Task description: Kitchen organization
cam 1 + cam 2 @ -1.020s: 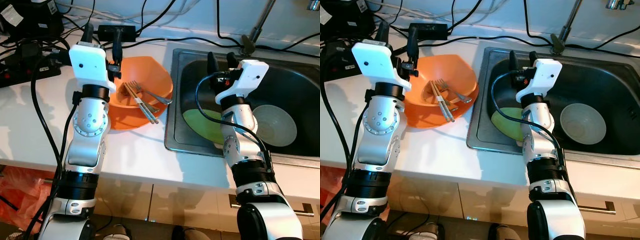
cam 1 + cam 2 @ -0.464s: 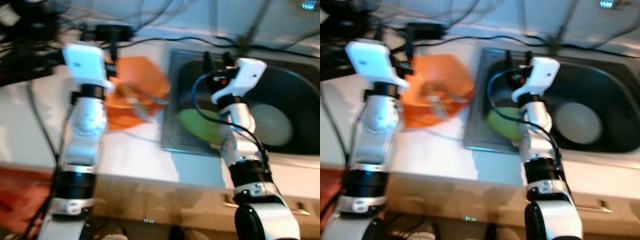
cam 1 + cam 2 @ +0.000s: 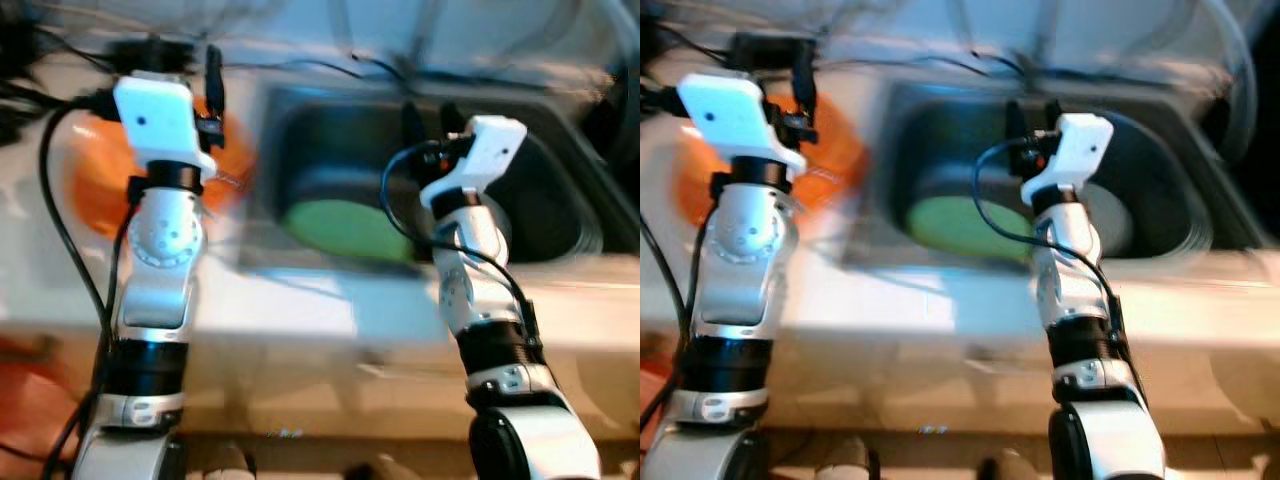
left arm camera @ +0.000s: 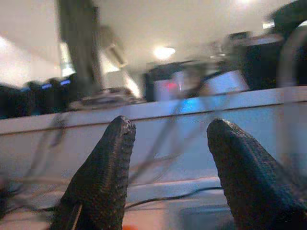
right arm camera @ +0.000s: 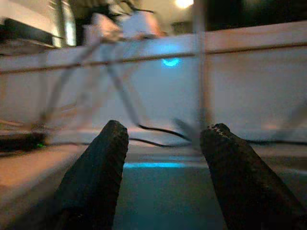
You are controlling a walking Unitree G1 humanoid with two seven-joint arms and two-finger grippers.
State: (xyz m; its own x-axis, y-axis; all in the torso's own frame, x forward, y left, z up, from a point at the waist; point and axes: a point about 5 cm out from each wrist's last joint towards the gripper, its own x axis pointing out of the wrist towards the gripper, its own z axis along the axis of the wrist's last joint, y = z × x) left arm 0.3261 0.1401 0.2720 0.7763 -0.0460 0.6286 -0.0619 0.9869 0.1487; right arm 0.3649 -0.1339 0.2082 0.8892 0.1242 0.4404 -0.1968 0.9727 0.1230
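The head views are blurred by motion. An orange bowl sits on the white counter, partly hidden behind my left arm. My left gripper is raised above the bowl's far rim, open, with nothing between its fingers. A green plate lies in the dark sink, and a pale dish rests beside it, behind my right arm. My right gripper hovers over the sink, open and empty, pointing toward the back wall.
Black cables and dark devices line the counter's back left by the wall. The white counter front edge runs across below the sink. A faucet stem rises behind the sink.
The whole picture has shifted and blurred, so the camera has moved; the sink now sits nearer the middle. Both arms keep the same raised pose, grippers still open.
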